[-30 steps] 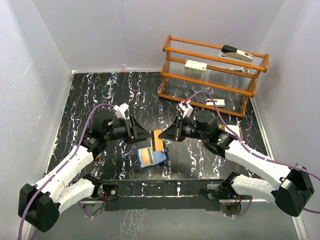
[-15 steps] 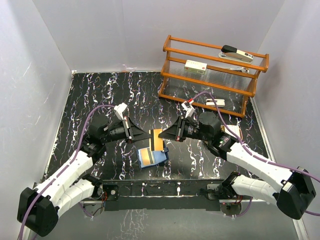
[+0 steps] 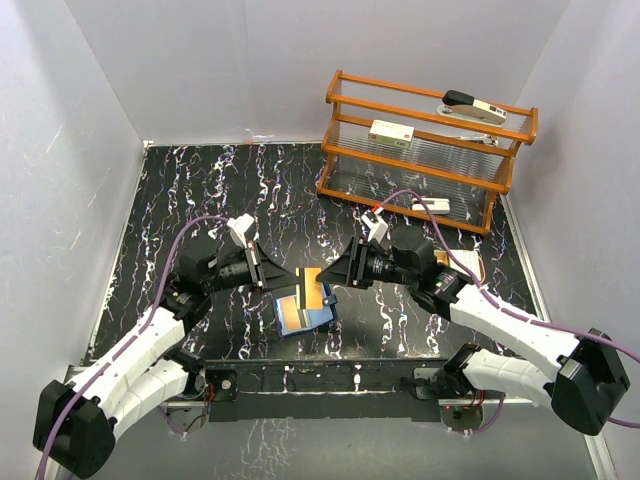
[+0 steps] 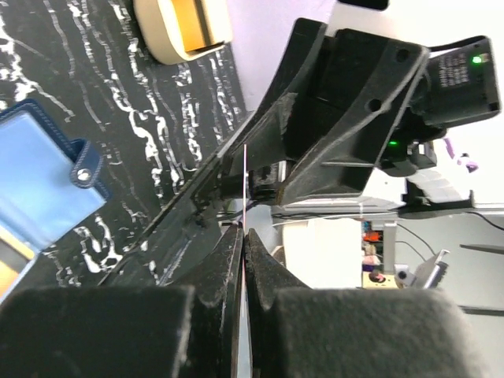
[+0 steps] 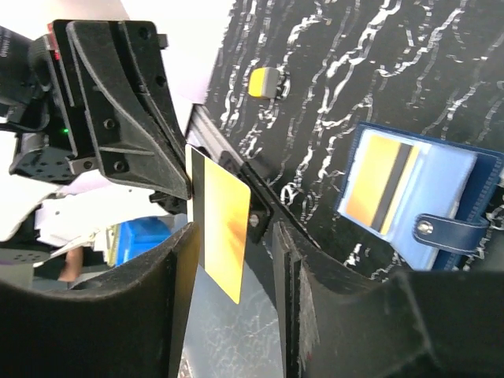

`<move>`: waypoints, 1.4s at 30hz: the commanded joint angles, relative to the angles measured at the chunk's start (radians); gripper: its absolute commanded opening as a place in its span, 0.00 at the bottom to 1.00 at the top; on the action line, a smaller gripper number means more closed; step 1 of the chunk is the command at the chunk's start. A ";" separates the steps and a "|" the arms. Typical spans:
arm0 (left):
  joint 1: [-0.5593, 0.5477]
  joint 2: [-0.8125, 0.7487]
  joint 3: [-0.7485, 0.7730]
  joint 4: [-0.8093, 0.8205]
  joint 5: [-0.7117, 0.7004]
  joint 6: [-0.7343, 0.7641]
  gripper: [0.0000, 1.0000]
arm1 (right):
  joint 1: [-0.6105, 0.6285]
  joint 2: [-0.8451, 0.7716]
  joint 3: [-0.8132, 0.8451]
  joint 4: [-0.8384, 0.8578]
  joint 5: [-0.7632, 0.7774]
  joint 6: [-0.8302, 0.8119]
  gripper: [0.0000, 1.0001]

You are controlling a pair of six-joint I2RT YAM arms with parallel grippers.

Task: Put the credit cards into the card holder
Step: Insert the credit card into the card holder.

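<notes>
Credit card (image 5: 224, 227), yellow with a black stripe, is pinched in the left gripper (image 3: 290, 284). In the left wrist view its fingers are pressed together on the credit card, which shows there only as a thin pale line, edge-on. The right gripper (image 3: 336, 277) meets it from the other side with its jaws parted. In the right wrist view the card's yellow face stands between the two fingers with a gap on one side, so we read no grip there. Both arms reach in from the near corners of the table (image 3: 200, 190), forearms slanting toward the middle. The grippers are nose to nose, well above the far edge of the card holder (image 5: 450, 177).

From above we get the layout but little of the fingers. The left wrist view alone gives a clear look at a beige tray (image 4: 169, 52) beyond the right arm, with something yellow and dark in it that we cannot make out.

The card holder lies open on the table, light blue inside, its snap tab (image 5: 453, 231) out to one side. One striped card (image 5: 378, 189), orange with a black band, lies against its inner panel; we cannot tell whether it is tucked into a pocket. A wooden rack (image 3: 334, 90) at the far right carries three white devices (image 3: 390, 130) on its shelves.
</notes>
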 commanded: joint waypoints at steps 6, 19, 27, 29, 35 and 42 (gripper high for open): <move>-0.001 0.040 0.030 -0.288 -0.153 0.181 0.00 | 0.005 0.010 0.001 -0.101 0.154 -0.044 0.47; 0.004 0.121 0.015 -0.390 -0.330 0.214 0.00 | 0.099 0.263 0.207 -0.338 0.392 -0.281 0.36; 0.010 0.175 -0.011 -0.276 -0.269 0.216 0.00 | 0.102 0.402 0.265 -0.348 0.384 -0.373 0.35; 0.011 0.179 -0.024 -0.241 -0.251 0.209 0.00 | 0.103 0.432 0.267 -0.348 0.383 -0.379 0.33; 0.011 0.204 -0.073 -0.127 -0.183 0.168 0.00 | 0.109 0.492 0.227 -0.350 0.389 -0.350 0.28; 0.013 0.274 -0.092 -0.071 -0.162 0.170 0.00 | 0.111 0.509 0.191 -0.323 0.394 -0.347 0.24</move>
